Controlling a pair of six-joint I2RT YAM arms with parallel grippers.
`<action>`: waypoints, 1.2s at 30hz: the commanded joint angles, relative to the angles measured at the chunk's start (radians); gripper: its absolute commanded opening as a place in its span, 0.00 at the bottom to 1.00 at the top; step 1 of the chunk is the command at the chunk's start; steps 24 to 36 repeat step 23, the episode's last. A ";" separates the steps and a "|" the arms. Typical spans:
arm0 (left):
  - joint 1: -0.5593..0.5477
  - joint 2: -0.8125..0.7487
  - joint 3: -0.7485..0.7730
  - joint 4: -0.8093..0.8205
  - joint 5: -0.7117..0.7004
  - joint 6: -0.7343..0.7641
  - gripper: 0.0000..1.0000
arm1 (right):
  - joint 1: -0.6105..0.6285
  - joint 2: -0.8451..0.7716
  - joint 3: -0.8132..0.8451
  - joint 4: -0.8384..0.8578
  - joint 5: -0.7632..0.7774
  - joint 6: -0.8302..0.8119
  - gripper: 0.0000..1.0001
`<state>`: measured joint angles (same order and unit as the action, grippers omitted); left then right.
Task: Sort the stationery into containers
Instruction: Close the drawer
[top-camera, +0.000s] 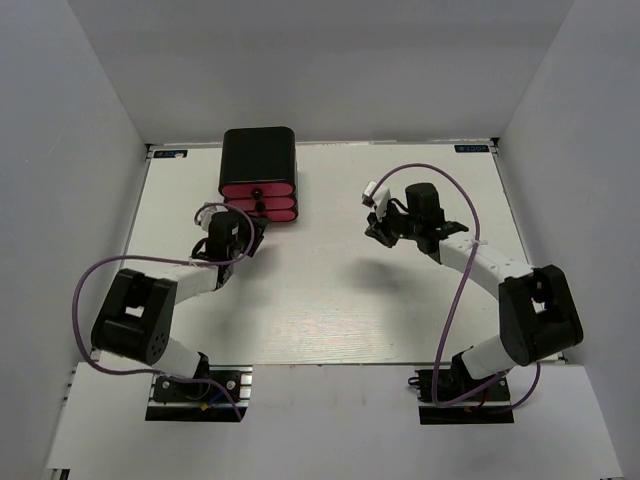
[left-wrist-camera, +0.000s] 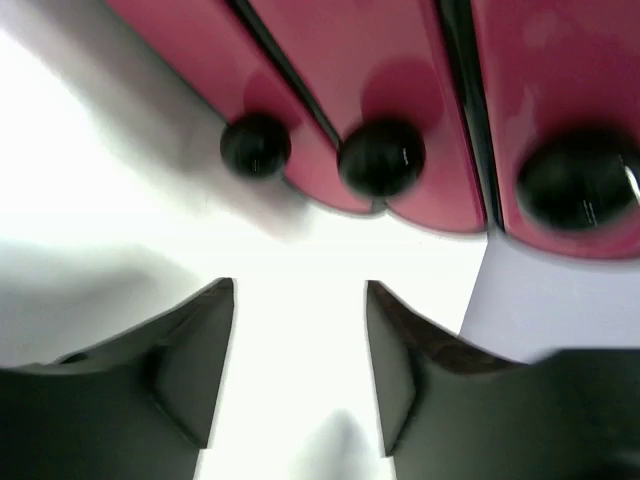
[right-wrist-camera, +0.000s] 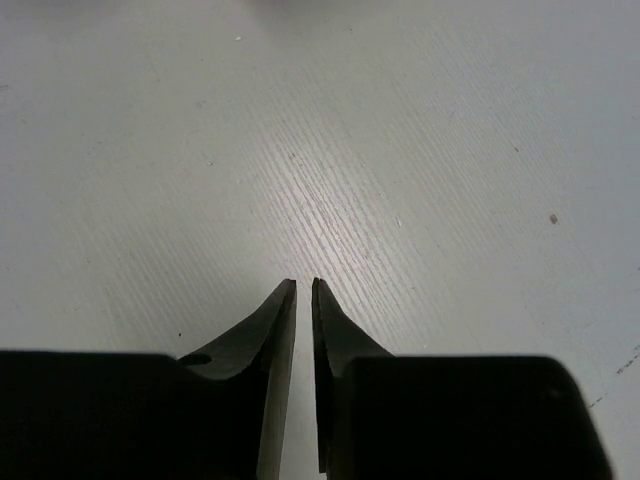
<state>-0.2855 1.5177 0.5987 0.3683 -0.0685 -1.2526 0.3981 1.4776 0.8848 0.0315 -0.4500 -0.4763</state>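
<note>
The black box stands at the back left of the table with three stacked pink-red drawers, which look pushed in. In the left wrist view the drawer fronts fill the top, each with a black round knob. My left gripper is open and empty just in front of the drawers, its jaws a short way below the knobs. My right gripper is shut on nothing, low over bare table at centre right. No markers, pens or white block are in view.
The white tabletop is enclosed by grey walls on the left, back and right. Purple cables loop beside both arms. A small white connector sits at the cable's end above the right wrist.
</note>
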 joint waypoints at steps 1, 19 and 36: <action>-0.009 -0.109 -0.049 -0.055 0.035 0.071 0.67 | -0.005 -0.049 -0.012 0.018 -0.015 -0.002 0.19; -0.009 -0.958 -0.126 -0.574 0.013 0.507 1.00 | -0.007 -0.164 0.016 -0.096 0.286 0.341 0.90; -0.009 -0.999 -0.116 -0.585 0.024 0.548 1.00 | -0.015 -0.229 -0.046 -0.047 0.261 0.317 0.90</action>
